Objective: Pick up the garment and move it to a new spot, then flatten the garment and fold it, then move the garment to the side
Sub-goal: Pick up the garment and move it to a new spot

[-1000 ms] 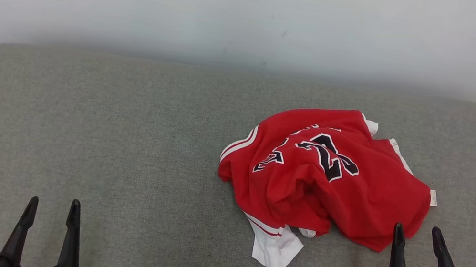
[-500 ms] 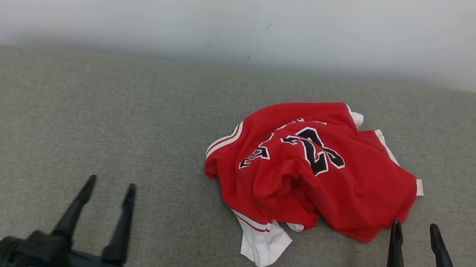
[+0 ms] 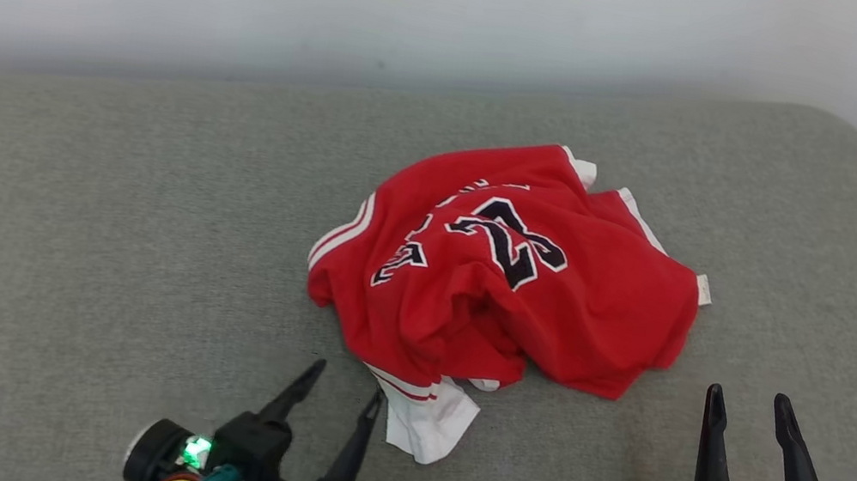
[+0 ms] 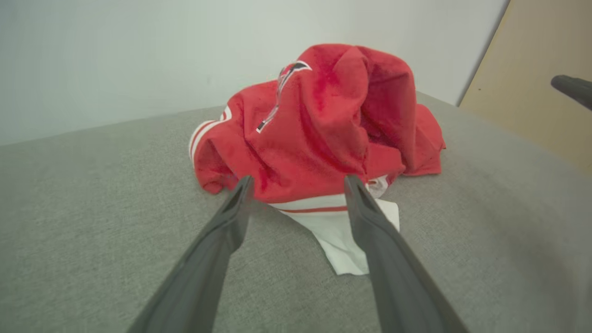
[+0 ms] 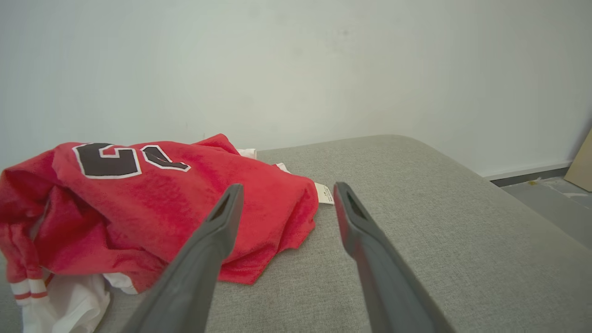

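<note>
**A:** Where is the garment now?

**B:** I see the red garment (image 3: 507, 289) lying crumpled on the grey padded surface (image 3: 92, 219), a little to the right of the middle. A black number (image 3: 511, 241) with a white edge is on top of the heap. A white part (image 3: 428, 423) with red stripes sticks out on the side near to me.

**A:** And your left gripper?

**B:** My left gripper (image 3: 346, 381) has its two fingers apart and holds nothing. It is low over the surface, and its tips are just beside the white part, pointing toward the red heap. In the left wrist view the white part lies between the two fingers. Whether a tip touches the cloth, I cannot tell.

**A:** The right one?

**B:** My right gripper (image 3: 748, 397) also stands wide apart and is empty. It is near the garment's right near edge but not touching it, with bare grey fabric between them. In the right wrist view a small white label (image 5: 325, 193) at the garment's corner shows between the fingers.
</note>
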Motion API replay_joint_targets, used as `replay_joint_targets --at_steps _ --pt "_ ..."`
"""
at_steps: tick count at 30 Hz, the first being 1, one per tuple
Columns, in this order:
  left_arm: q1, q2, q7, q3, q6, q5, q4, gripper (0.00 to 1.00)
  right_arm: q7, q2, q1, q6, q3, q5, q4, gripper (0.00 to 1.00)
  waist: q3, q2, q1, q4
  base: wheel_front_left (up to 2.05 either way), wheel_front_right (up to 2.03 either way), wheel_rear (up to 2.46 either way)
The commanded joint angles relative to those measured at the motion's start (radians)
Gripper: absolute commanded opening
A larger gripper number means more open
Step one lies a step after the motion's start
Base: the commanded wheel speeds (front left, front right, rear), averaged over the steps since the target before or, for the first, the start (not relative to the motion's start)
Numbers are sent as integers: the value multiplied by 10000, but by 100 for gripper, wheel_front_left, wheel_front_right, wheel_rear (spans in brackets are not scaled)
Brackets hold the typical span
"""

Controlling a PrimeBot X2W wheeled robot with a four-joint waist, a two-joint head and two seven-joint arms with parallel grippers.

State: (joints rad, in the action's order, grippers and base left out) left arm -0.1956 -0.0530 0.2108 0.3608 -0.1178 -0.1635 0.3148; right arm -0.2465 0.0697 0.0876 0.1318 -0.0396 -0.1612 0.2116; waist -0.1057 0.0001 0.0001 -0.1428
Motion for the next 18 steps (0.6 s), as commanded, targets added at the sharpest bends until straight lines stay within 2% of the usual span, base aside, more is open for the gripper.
replay_joint_targets --at_steps 1,6,18 --pt "-177 14 -148 102 28 -6 137 100 -42 -41 122 -22 -10 -19 8 100 -215 -1 -1 -252 0 0 0" --pt "-519 21 -641 784 177 -175 720 100 -113 -84 249 -22 3 -99 113 100 -473 -1 -1 -574 0 0 0" --pt "-1420 18 -1396 1602 1087 -575 2348 100 -197 -158 542 -22 76 -216 375 100 -897 -1 -1 -1320 0 0 0"
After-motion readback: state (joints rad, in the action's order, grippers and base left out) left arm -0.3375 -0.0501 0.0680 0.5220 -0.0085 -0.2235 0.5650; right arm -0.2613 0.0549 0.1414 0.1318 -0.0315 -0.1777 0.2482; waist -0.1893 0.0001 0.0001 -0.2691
